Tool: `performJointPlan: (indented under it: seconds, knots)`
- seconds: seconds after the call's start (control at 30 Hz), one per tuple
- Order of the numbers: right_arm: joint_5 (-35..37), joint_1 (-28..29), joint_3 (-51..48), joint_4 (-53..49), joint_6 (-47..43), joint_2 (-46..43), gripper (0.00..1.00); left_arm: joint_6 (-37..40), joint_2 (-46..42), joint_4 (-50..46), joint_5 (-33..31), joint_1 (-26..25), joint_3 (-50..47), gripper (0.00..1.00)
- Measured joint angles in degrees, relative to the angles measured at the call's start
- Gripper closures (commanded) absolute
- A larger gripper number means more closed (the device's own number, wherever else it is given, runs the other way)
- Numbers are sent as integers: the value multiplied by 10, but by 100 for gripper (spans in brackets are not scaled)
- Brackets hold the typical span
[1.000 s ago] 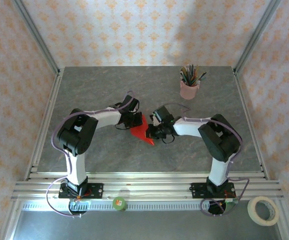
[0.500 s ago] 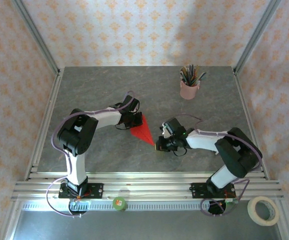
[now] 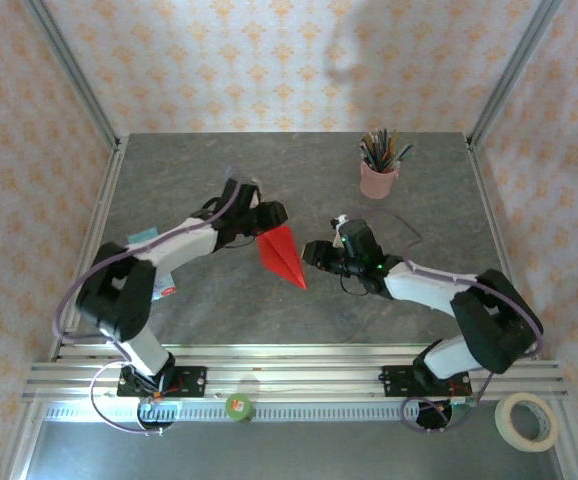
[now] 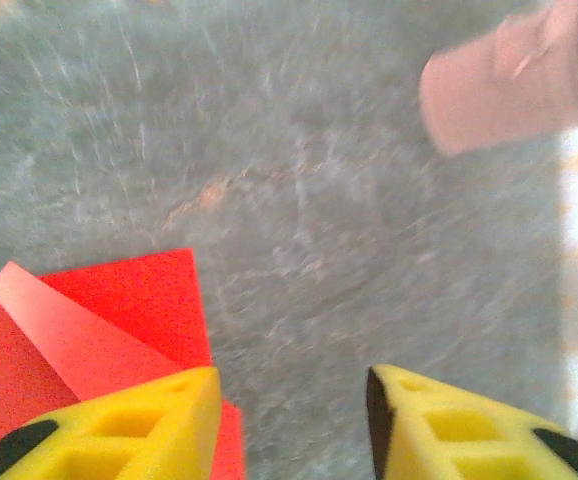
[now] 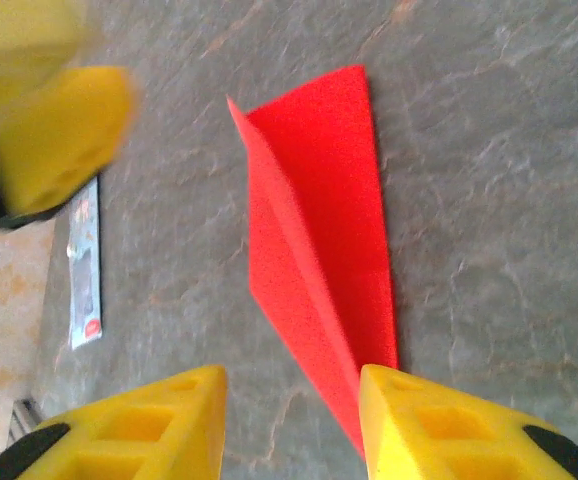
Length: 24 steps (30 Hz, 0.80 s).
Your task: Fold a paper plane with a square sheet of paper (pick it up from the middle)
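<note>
The paper plane (image 3: 281, 256) lies on the surface (image 3: 189, 170), nose toward the near edge. Both claws are empty with fingers apart: the left claw (image 3: 273, 214) at its wide tail, the right claw (image 3: 312, 254) just beside its right edge.

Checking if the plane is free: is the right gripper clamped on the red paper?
No, the right gripper is open, its fingers wide apart, and the paper plane lies on the table.

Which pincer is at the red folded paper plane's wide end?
The left pincer, at the wide end of the red folded paper plane; the right pincer is nearer its pointed tip.
</note>
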Motion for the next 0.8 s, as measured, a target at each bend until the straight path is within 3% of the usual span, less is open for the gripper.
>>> performJointPlan:
  seconds: [0.17, 0.33, 0.6, 0.7, 0.8]
  knots:
    - [-14, -5, 41, 22, -19, 80, 62, -27, -93, 65, 3, 56, -112, 24]
    - [-46, -8, 68, 43, -52, 132, 63, -44, -144, 90, 6, 83, -212, 11]
    - [-91, -9, 118, 47, -100, 193, 75, -50, -169, 124, 19, 85, -243, 3]
    - [-101, -9, 133, 47, -113, 205, 88, -50, -170, 138, 25, 85, -243, 3]
    - [-104, -9, 138, 46, -119, 208, 94, -49, -171, 147, 31, 85, -247, 3]
